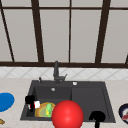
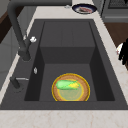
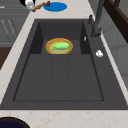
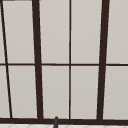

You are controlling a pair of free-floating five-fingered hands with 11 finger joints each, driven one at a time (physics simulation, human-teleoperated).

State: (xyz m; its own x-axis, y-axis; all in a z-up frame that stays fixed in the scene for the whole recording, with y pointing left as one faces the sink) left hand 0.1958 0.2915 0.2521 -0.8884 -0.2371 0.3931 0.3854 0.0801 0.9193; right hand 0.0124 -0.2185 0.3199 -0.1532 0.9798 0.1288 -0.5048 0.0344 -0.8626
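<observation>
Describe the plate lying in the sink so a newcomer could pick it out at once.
Start at the dark sink under the window; its deep left basin, below the faucet, holds the plate. The left hand hovers at that basin's left edge. Unlike the blue plate and the dark plate on the counter, it is yellow-rimmed and carries a green and yellow corn cob.

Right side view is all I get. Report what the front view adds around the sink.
Observer: A red ball shows low in the middle, covering part of the sink's front rim.
Operator: Give me the right hand.
Observer: The right hand hangs at the front rim, right of the ball.
Operator: Now the dark plate; I only see its edge.
Observer: In the left side view the dark plate on the counter holds reddish food.
</observation>
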